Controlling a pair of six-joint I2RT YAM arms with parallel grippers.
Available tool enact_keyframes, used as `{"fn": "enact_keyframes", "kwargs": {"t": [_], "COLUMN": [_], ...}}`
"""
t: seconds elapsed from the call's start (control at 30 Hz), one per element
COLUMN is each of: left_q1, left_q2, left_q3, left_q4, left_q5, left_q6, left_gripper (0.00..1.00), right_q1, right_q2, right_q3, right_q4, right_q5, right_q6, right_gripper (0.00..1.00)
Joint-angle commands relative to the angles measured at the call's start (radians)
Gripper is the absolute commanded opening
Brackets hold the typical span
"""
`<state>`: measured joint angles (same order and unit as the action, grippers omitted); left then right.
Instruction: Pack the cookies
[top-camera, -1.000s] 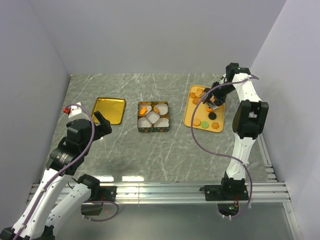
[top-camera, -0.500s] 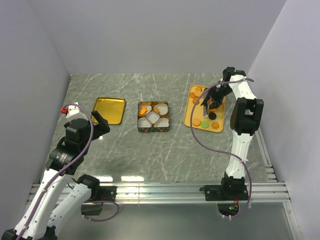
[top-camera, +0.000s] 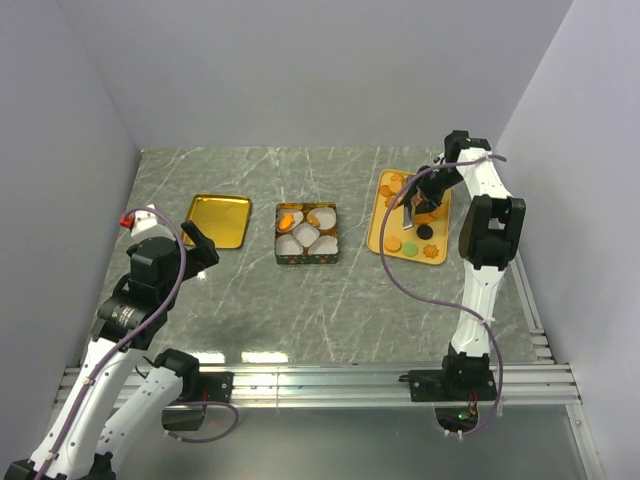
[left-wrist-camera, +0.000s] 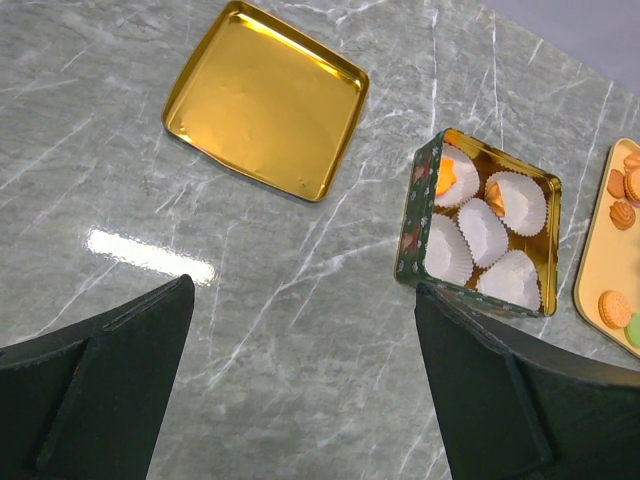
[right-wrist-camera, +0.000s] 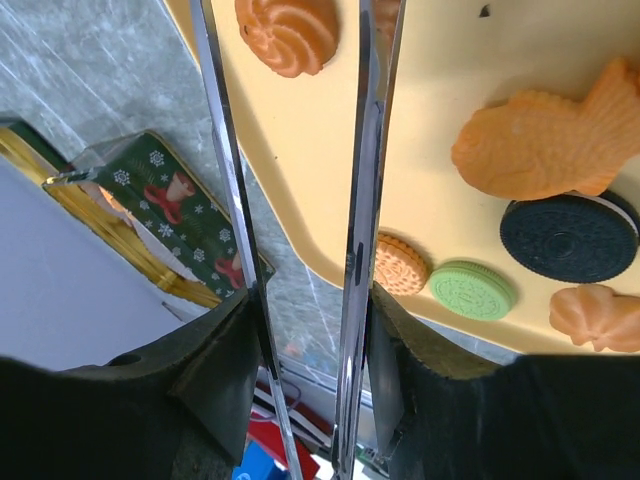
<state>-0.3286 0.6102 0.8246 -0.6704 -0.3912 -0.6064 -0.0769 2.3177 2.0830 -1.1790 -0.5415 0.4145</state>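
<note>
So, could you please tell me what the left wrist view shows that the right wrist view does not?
Only the left wrist view shows the gold tray and five white paper cups, two of them holding orange cookies. Only the right wrist view shows a fish-shaped orange cookie and a dark sandwich cookie up close. Both views share the green tin, the yellow tray and the marble table.

Top camera looks down from behind; wrist views share tin (left-wrist-camera: 408, 230), cookies (right-wrist-camera: 545, 148).
</note>
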Motion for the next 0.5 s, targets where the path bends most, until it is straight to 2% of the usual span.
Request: {"fn": "enact_keyframes", "kwargs": {"t": [0.0, 0.17, 0.47], "left_q1": [0.007, 0.007, -0.001], "left_q2": [-0.015, -0.027, -0.047], "left_q3": [0.005, 0.001, -0.001], "left_q4": [0.025, 0.028, 0.034], "left_q5": [-0.006, -0.005, -0.003], "left_q6": [0.002, 0.005, 0.008], "left_gripper": [0.98, 0.98, 0.99], "right_q1": [0.006, 0.008, 0.019], "right_q2": [-0.061, -0.148, -0.385], "right_q3": [0.037, -0.032, -0.233], "right_q4": [-0.008, -0.028, -0.093], "right_q5": [-0.029, 0.021, 0.242], "right_q6": [0.0, -0.032, -0.069], "right_gripper": [0.5, 0.5, 0.5]}}
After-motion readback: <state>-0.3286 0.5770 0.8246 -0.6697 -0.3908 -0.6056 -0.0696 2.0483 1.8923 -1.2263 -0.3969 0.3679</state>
